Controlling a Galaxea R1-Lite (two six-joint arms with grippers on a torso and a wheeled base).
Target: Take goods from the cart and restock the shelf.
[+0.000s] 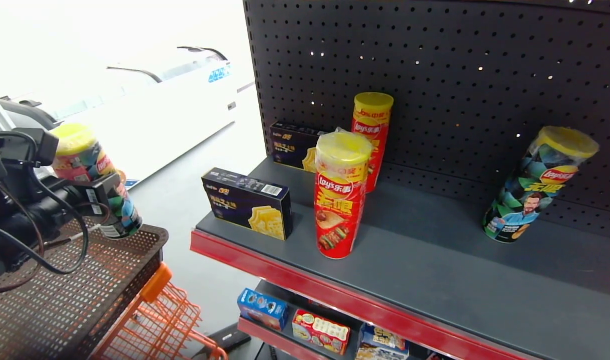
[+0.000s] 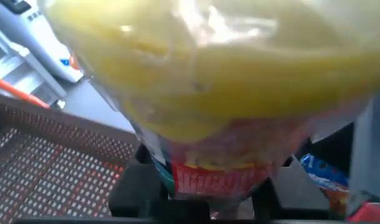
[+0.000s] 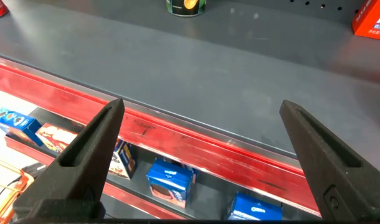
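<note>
Head view: your left gripper (image 1: pixel 102 197) clamped a chip can (image 1: pixel 79 150) above the cart (image 1: pixel 59 300), mid-transfer; right gripper (image 3: pixel 199 130) hung wide open, empty, at the shelf (image 1: pixel 435 260). Next you needed to stand it there.

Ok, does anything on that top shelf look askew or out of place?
No: the dark green can at the right end of the shelf, the front red can and rear red can stand upright. Nothing looks spilled or damaged.
</note>
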